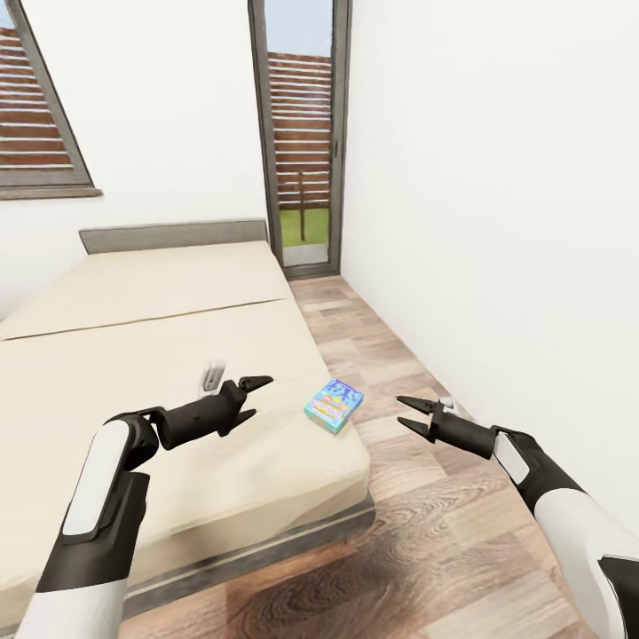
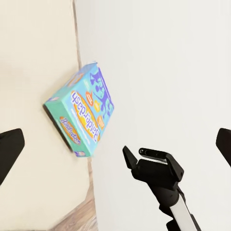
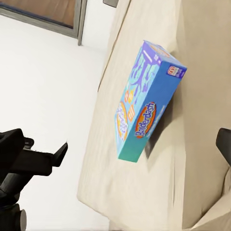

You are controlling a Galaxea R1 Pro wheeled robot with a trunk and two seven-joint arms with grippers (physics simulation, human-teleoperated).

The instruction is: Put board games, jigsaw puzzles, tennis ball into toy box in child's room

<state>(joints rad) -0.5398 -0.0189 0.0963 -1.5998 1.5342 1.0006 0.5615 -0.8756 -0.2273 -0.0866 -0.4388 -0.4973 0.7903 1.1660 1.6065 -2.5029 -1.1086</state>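
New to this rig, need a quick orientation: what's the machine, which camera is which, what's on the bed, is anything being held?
It is a simulated wheeled robot with two arms. The large picture comes from its head camera, looking down over both arms; the other two come from cameras near each gripper. The left gripper hangs over the bed, the right gripper over the wooden floor beside it. Both are open and hold nothing. Near the bed's edge lies a board game box, teal and blue, also seen from each wrist. A small pale object behind the left gripper is too unclear to name.
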